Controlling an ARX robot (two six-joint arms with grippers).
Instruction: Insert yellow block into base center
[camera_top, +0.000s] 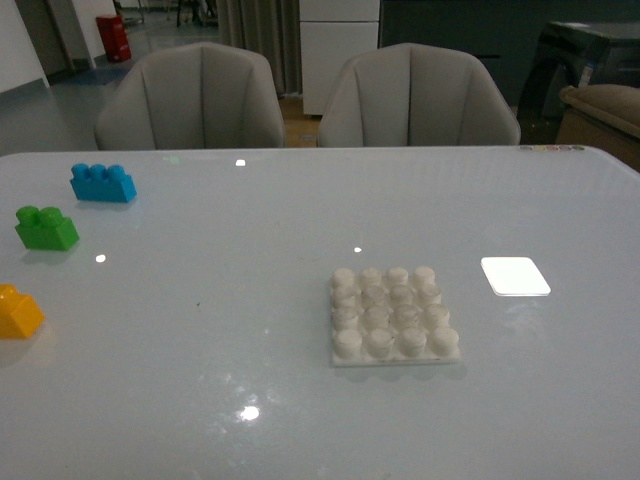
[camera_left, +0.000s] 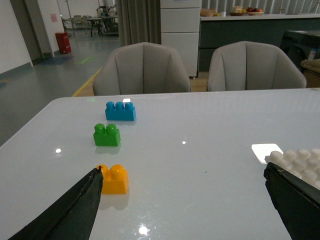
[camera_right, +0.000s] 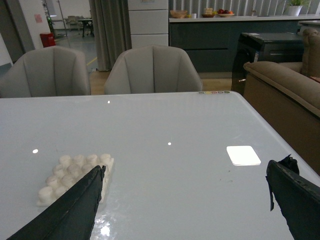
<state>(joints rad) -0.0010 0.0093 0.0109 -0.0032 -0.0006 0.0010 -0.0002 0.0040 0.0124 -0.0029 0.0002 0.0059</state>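
While two grey chairs (camera_top: 190, 95) are standing behind the glossy white table (camera_top: 230, 400), the left gripper (camera_left: 182, 172) and the right gripper (camera_right: 185, 169) are hanging spread wide, gripping nothing. The yellow block (camera_top: 18, 312) is sitting far to the robot's left, well apart from the base (camera_top: 393, 315), which is lying flat mid-table.

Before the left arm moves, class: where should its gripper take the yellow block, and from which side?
Probably from above, left gripper closing on the flat side walls of the yellow block, below its studs: it stands upright, clear of the green brick.
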